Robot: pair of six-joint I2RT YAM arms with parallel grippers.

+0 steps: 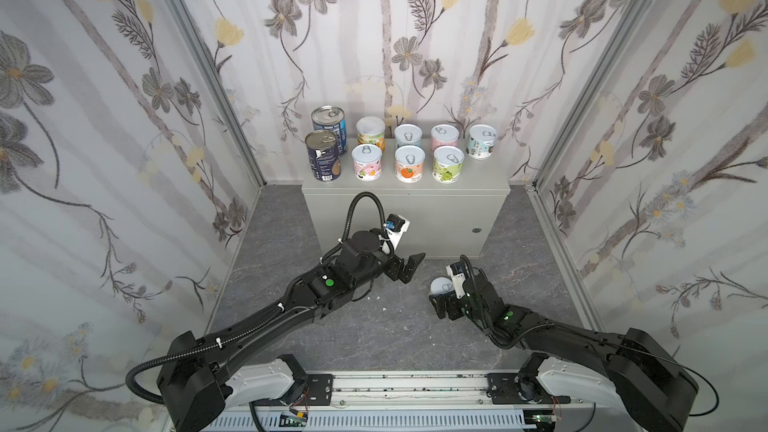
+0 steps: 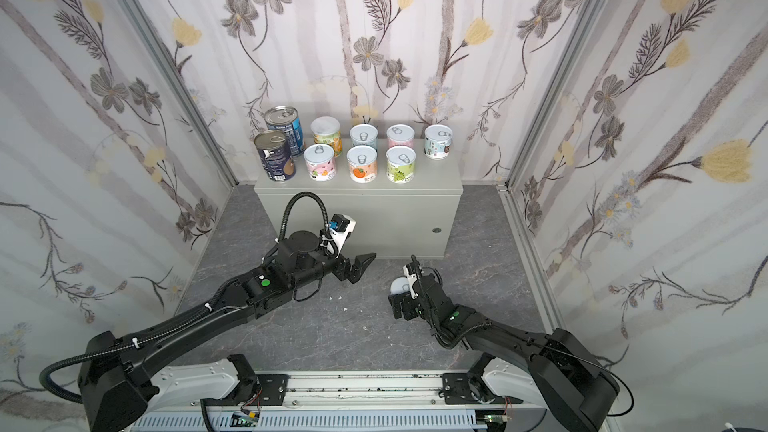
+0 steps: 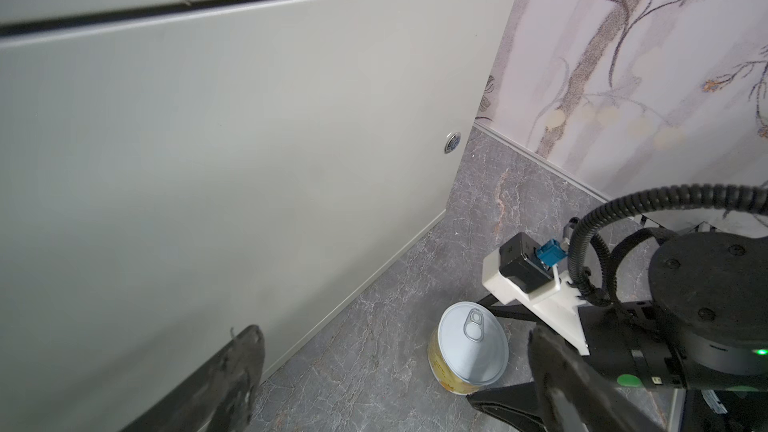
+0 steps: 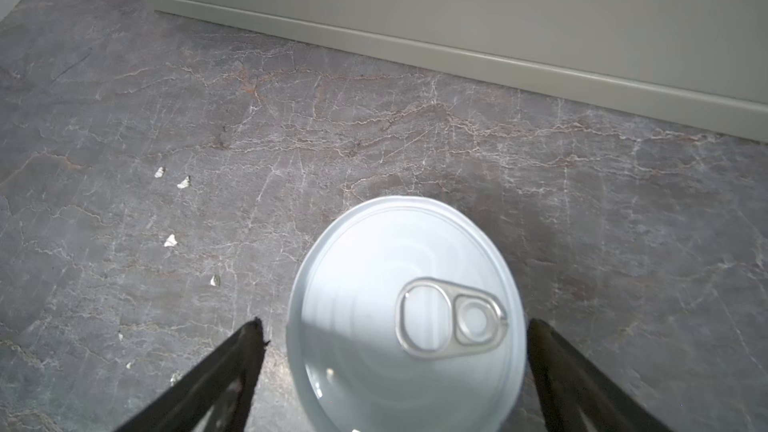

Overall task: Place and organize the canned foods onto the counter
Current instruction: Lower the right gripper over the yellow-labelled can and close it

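Top view: one short can [image 1: 440,285] stands upright on the floor [image 1: 374,326], between the fingers of the right gripper [image 1: 441,295]. The left gripper [image 1: 411,268] hangs near, spread wide, empty.

Left wrist: the can shows between its fingers, out beyond them.

Right wrist: fingers [image 4: 249,359] flank the lid [image 4: 357,268], apart from it, nothing gripped. The counter [image 1: 490,176] is ahead of the fingertips and higher.

High stereo pair toward the counter [image 1: 415,218]; both wrist views low, near one shared can [image 4: 403,309].
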